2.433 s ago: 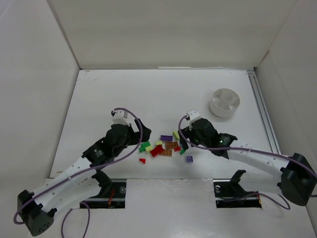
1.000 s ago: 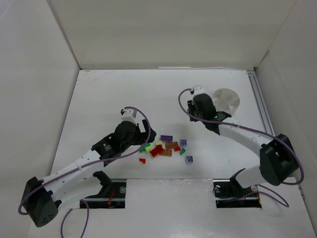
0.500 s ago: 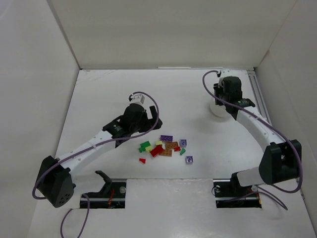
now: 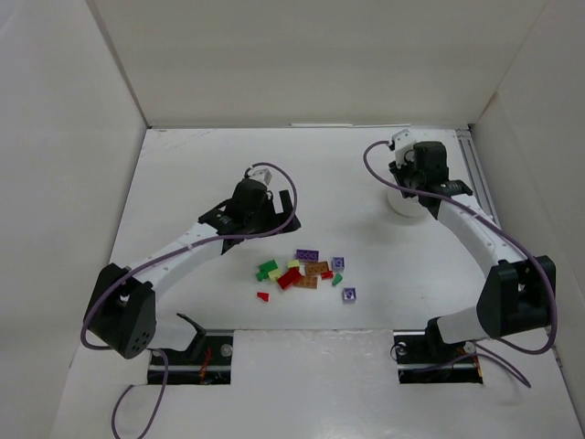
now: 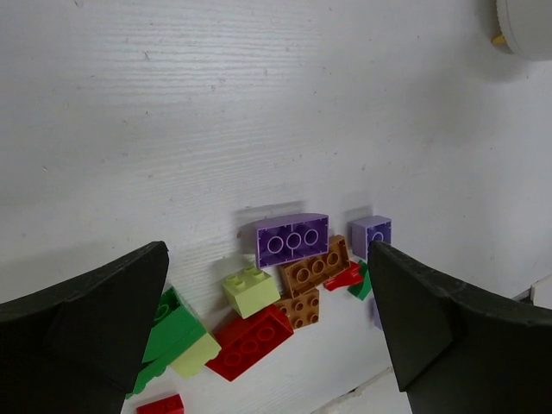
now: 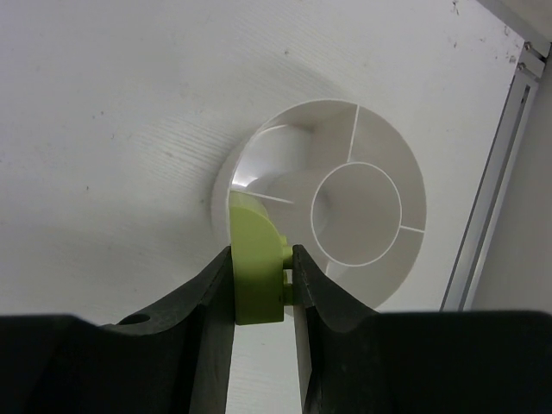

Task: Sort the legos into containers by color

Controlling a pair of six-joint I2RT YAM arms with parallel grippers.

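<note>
The legos (image 4: 302, 271) lie in a loose pile at the table's front middle. In the left wrist view they are a purple lego (image 5: 291, 239), a yellow-green one (image 5: 251, 289), a red one (image 5: 249, 341), brown ones (image 5: 315, 266) and a green one (image 5: 172, 326). My left gripper (image 4: 279, 212) hangs open above and behind the pile, holding nothing (image 5: 267, 250). My right gripper (image 6: 261, 252) is shut on a yellow-green lego (image 6: 256, 267) over the near-left edge of the white divided dish (image 6: 421, 194), whose containers look empty. From above, that gripper (image 4: 409, 186) covers most of the dish (image 4: 398, 207).
A metal rail (image 4: 480, 197) runs along the table's right edge just beyond the dish, also seen from the right wrist (image 6: 498, 194). White walls close in the back and both sides. A single small purple lego (image 4: 348, 294) lies apart, front right of the pile.
My right arm has carried the yellow-green lego from the pile to the dish and settled over it. My left arm has drawn back from the pile, still open.
</note>
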